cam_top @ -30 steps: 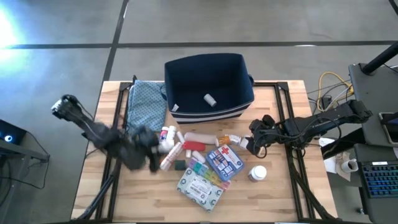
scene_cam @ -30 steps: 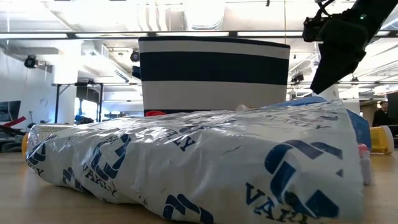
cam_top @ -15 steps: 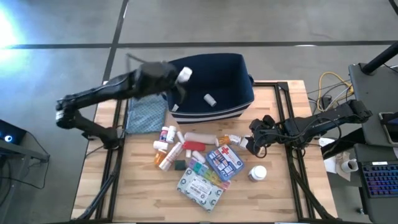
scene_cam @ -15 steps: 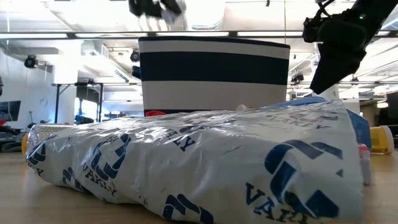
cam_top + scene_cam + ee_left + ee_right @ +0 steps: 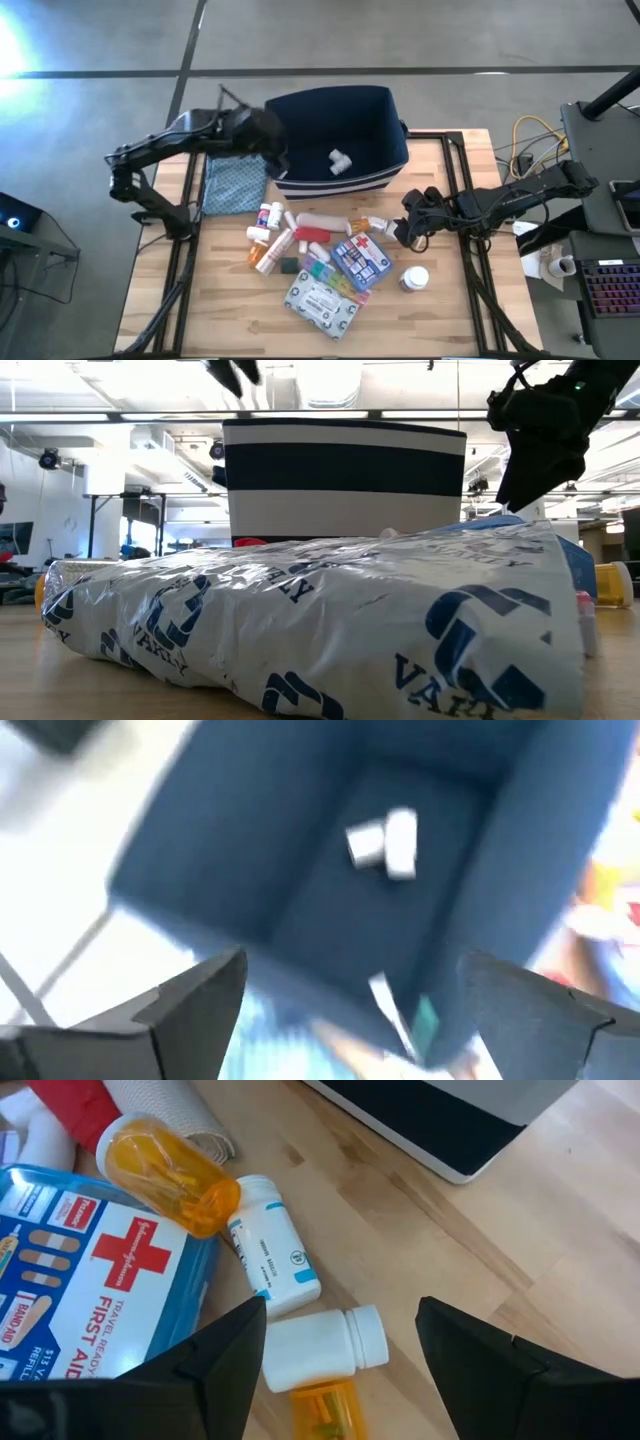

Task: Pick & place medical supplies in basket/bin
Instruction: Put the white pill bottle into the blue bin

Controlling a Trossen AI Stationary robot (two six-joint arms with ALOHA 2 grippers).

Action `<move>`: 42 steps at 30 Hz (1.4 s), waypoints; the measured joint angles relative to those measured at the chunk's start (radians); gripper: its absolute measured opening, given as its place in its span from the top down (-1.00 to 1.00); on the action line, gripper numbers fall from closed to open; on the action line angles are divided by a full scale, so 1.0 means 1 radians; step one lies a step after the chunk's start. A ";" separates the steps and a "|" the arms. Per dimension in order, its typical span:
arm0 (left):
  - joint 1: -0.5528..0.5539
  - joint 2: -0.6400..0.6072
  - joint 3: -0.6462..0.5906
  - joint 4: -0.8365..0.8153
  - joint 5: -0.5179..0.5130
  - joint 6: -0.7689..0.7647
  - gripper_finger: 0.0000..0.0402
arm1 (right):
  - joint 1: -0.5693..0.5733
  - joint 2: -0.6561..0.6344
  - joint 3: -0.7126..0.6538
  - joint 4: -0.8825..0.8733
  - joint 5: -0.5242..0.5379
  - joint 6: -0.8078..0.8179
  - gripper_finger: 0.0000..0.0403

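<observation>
- Left gripper [image 5: 272,140] hangs over the near-left corner of the navy bin [image 5: 380,110]; jaws spread wide with nothing between them, judged a drop position above the opening.
- Two small white bottles [image 5: 385,842] lie touching on the bin floor, resting loose on their sides as dropped items would.
- Right gripper [image 5: 408,232] sits low over the table's right half, just beside the pile's right edge; jaws parted with nothing between them, wrist view looks down on a white pill bottle [image 5: 320,1345] lying on its side between the fingers, so likely lined up for a grab.
- Near it: a white labelled bottle [image 5: 275,1250], an orange vial [image 5: 170,1170] and a second orange vial [image 5: 325,1405] partly under the white one.
- Blue first-aid pouch [image 5: 362,258] lies flat mid-table; grey-white packet [image 5: 322,303] sits nearest the front edge, filling the low view.
- Pill organiser [image 5: 325,272] is wedged between pouch and packet.
- Lone white bottle [image 5: 414,278] stands apart to the right of the pile.
- Blue patterned cloth [image 5: 235,180] lies left of the bin; not a supply.
- Most supplies not yet binned; task looks early.
</observation>
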 joint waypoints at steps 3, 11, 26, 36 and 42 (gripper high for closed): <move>-0.115 -0.037 -0.006 -0.165 0.001 -0.139 -0.70 | 0.000 0.000 0.000 0.000 0.000 -0.017 -0.23; -0.446 -0.176 -0.352 -0.132 0.089 -0.360 -0.69 | 0.000 0.000 0.000 0.000 0.007 -0.066 -0.21; -0.603 -0.209 -1.043 0.347 0.079 -0.345 -0.69 | 0.000 0.000 0.000 0.001 -0.004 -0.071 -0.21; -0.562 -0.213 -1.195 0.556 0.075 -0.275 -0.69 | 0.000 0.000 0.000 0.001 -0.002 -0.002 -0.21; -0.500 -0.212 -1.243 0.568 0.074 -0.231 -0.56 | 0.000 0.000 0.000 0.001 -0.001 0.011 -0.21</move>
